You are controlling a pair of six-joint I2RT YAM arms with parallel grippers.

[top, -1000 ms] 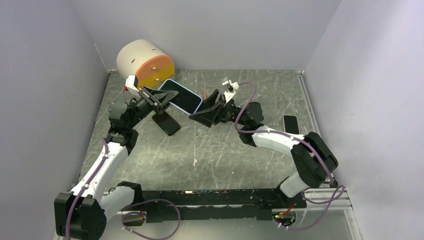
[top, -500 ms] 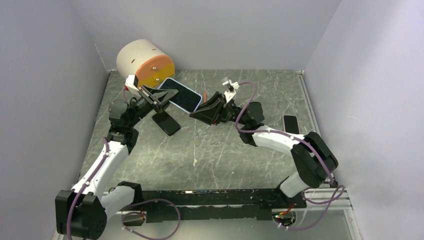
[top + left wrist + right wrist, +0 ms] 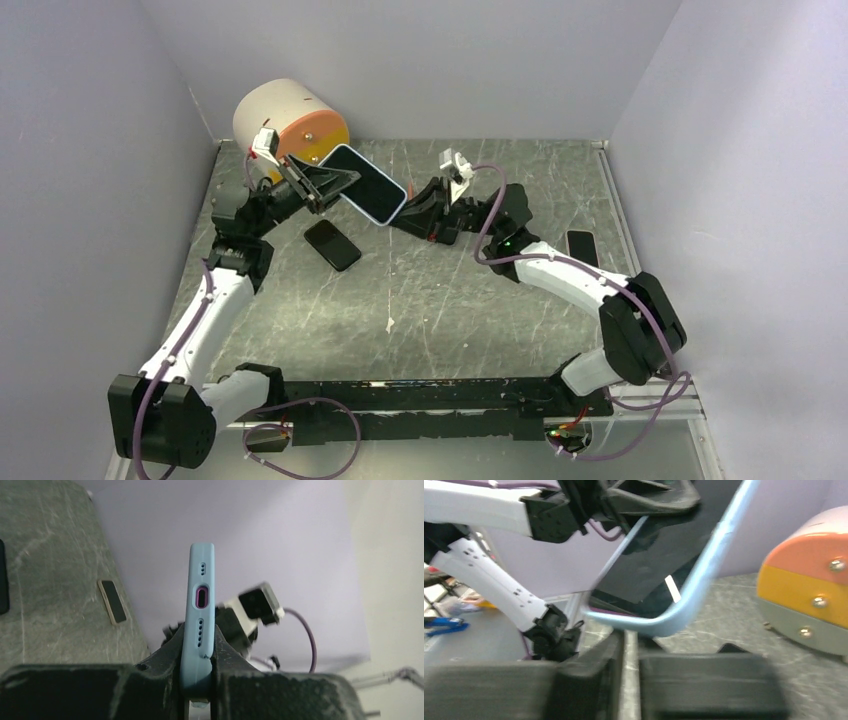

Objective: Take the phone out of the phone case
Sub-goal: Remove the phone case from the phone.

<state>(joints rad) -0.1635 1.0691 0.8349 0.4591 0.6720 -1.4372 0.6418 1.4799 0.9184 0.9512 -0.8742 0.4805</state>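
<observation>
- Left gripper (image 3: 330,186) stays clamped on the blue phone case (image 3: 200,605), now lifted farther toward the cylinder (image 3: 285,120)
- Phone (image 3: 364,181) still inside it, held in the air
- Right gripper (image 3: 408,214) has narrowed beside the case's right corner; whether it grips, cannot tell

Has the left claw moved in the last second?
Yes. The left claw, shut on the cased phone, has gone toward the back of the table in the top view: closer to the orange-faced drum, and off the dark phone lying flat.
</observation>
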